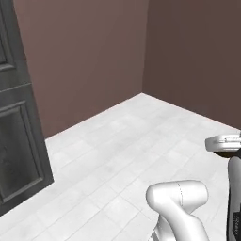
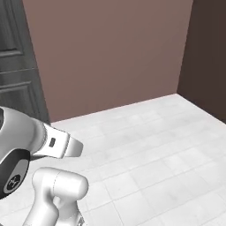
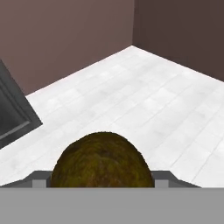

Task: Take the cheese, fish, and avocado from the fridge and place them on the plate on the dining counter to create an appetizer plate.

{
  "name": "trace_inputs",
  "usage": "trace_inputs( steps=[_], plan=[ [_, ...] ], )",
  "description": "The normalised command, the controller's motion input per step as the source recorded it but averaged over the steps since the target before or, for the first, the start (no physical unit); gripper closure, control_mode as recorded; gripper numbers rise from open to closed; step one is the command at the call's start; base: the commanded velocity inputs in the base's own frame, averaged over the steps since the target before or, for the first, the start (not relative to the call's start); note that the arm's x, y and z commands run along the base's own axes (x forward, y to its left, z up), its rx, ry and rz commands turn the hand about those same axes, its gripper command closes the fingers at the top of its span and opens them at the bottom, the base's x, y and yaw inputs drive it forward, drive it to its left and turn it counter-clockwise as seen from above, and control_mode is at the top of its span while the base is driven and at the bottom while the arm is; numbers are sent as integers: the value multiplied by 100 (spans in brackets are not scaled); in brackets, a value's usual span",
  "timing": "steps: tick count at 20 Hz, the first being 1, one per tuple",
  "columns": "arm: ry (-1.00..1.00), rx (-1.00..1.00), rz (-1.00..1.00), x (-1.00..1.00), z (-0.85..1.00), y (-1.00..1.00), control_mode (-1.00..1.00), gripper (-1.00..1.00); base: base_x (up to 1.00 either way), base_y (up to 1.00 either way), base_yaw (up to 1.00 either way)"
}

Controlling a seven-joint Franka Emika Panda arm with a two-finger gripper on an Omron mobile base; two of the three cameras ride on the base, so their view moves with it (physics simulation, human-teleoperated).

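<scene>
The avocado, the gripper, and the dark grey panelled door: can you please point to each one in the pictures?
avocado (image 3: 103,161): hand view, middle of its brown-green top.
gripper (image 3: 101,180): hand view, midway between the two fingertips, which are shut on the avocado.
dark grey panelled door (image 1: 16,141): left base view, its lower recessed panel.

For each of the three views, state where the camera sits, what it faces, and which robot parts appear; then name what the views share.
Left base view: behind the arm's left, facing a floor corner; arm lower right.
Right base view: behind its right, same corner; arm lower left.
Hand view: on the hand, looking past the held avocado at the floor.
Shared: white tiled floor, brown walls, grey panelled door.
</scene>
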Motion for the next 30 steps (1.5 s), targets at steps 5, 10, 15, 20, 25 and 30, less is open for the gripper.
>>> trace_inputs(
  steps=[5,10,15,20,25,30],
  plan=[
    [0,0,0,0,0,0,100,100,0,-54,-55],
    [0,0,0,0,0,0,100,100,0,-54,-60],
    [0,0,0,0,0,0,100,100,4,-46,-64],
    [0,0,0,0,0,0,100,100,24,-34,-63],
    [0,0,0,0,0,0,100,100,76,12,-58],
    [0,0,0,0,0,0,100,100,99,67,-54]
  ],
)
